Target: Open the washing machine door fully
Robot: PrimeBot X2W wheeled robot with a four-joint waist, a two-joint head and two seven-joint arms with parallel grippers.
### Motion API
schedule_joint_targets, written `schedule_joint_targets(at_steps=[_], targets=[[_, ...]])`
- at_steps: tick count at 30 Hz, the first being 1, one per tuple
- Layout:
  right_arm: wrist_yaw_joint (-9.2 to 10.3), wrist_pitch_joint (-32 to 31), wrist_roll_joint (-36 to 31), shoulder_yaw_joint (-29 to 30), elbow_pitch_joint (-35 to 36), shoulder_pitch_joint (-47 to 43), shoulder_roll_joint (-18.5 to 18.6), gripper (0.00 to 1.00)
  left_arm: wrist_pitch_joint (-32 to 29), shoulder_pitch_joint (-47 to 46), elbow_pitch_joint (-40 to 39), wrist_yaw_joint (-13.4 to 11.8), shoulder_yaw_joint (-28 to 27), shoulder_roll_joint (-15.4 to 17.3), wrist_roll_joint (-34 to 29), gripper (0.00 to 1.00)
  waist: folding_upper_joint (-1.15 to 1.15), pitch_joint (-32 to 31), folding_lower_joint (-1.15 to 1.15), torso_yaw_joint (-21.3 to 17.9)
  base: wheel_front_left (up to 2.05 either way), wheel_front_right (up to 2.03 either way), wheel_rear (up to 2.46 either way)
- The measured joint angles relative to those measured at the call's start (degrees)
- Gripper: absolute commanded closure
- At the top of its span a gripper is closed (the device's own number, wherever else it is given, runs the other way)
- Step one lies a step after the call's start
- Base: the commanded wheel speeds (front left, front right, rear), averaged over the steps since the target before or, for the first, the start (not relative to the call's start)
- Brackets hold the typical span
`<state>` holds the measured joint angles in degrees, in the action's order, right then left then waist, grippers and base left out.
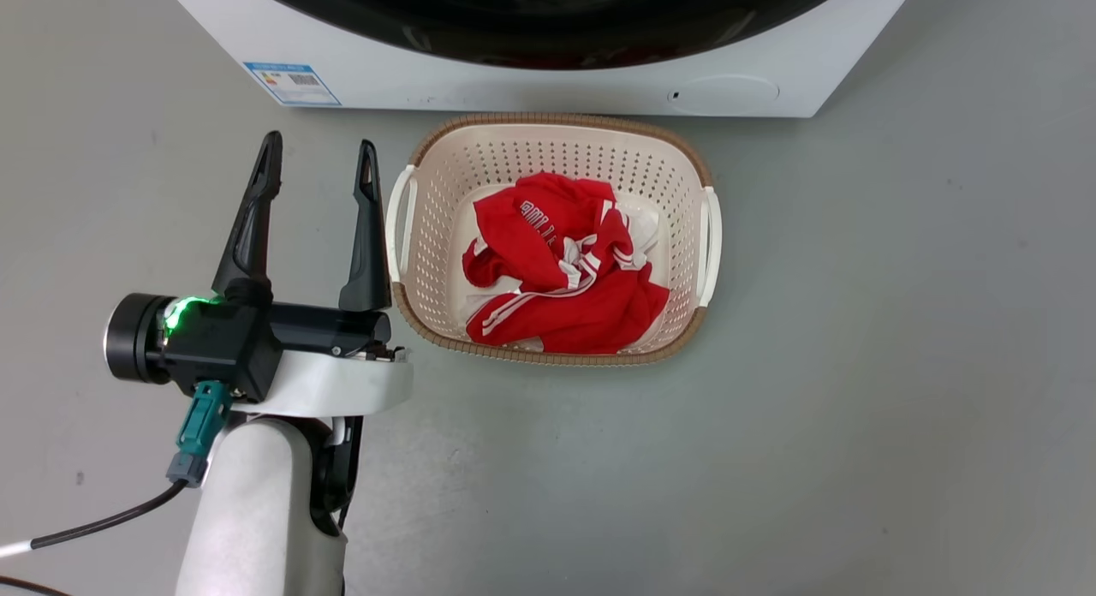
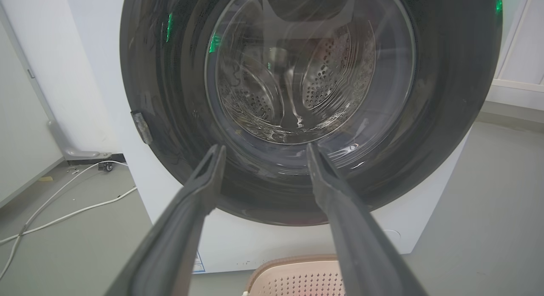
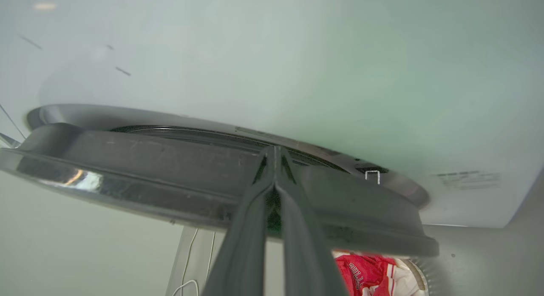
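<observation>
Grey floor (image 1: 856,365) before the washing machine (image 1: 514,86); left pincer (image 1: 320,146) hangs open, right pincer (image 3: 275,153) closed, tips at the glossy washing machine door (image 3: 127,168), where they might slip off.

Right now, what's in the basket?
A crumpled red garment with white stripes lies in the basket. Some white cloth peeks out beneath it; how much is there, and most of the basket's floor, is covered by the red one.

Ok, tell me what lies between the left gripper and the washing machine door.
Nothing: in the left wrist view the open left gripper aims at the washing machine door across bare air; the basket sits below that line.
</observation>
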<state>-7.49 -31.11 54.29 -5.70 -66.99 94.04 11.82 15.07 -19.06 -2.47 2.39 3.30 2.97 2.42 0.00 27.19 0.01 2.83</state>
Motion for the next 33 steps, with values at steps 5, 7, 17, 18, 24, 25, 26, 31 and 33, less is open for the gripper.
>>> schedule_joint_targets(at_steps=[5,7,17,18,24,25,26,31,33], targets=[[0.01,-0.3,-0.2,1.8,-2.4,2.0,-0.7,1.00,0.0,-0.7,-0.2,0.1,0.3,0.0,-0.2,0.00,0.00,1.5,0.00,0.2,0.00,0.00,0.00],[0.01,-0.9,0.1,2.4,-3.0,2.5,-1.2,1.00,0.0,-1.0,-0.1,0.1,0.3,0.0,-0.2,0.00,0.00,1.8,0.00,0.1,0.00,0.00,0.00],[0.00,-8.1,2.1,3.9,-1.7,2.2,-2.6,1.00,0.0,-1.4,0.4,0.1,0.5,0.0,-0.2,0.00,0.00,1.4,0.00,-0.3,0.00,0.00,0.00],[0.00,-9.0,2.3,3.9,-1.1,1.7,-2.7,1.00,0.0,-1.4,0.6,0.1,0.5,0.0,-0.2,0.00,0.00,1.2,0.00,-0.4,0.00,0.00,0.00],[0.00,-14.6,4.3,4.7,2.7,-3.3,-3.2,1.00,0.0,-1.4,1.4,-0.1,0.4,0.0,-0.2,0.00,0.00,-0.6,0.00,-0.6,0.00,0.00,0.00],[0.01,-15.5,4.5,4.9,3.4,-4.3,-3.3,1.00,0.0,-1.3,1.6,-0.1,0.5,0.0,-0.2,0.00,0.00,-1.1,0.00,-0.6,0.00,0.00,0.00],[0.01,-16.4,4.9,5.2,4.0,-5.3,-3.4,1.00,0.0,-1.1,1.7,-0.1,0.4,0.0,-0.2,0.00,0.00,-1.6,0.00,-0.6,0.00,0.00,0.00],[0.01,-21.5,6.7,6.2,7.1,-10.5,-4.0,1.00,0.0,0.5,2.5,-0.2,0.7,-0.1,-0.1,0.00,0.00,-4.7,0.00,-0.5,0.00,0.00,0.00],[0.00,-23.4,7.2,6.4,8.5,-12.8,-4.4,1.00,0.0,1.4,2.8,-0.3,0.9,-0.1,-0.1,0.00,0.00,-6.1,0.00,-0.4,0.00,0.00,0.00]])
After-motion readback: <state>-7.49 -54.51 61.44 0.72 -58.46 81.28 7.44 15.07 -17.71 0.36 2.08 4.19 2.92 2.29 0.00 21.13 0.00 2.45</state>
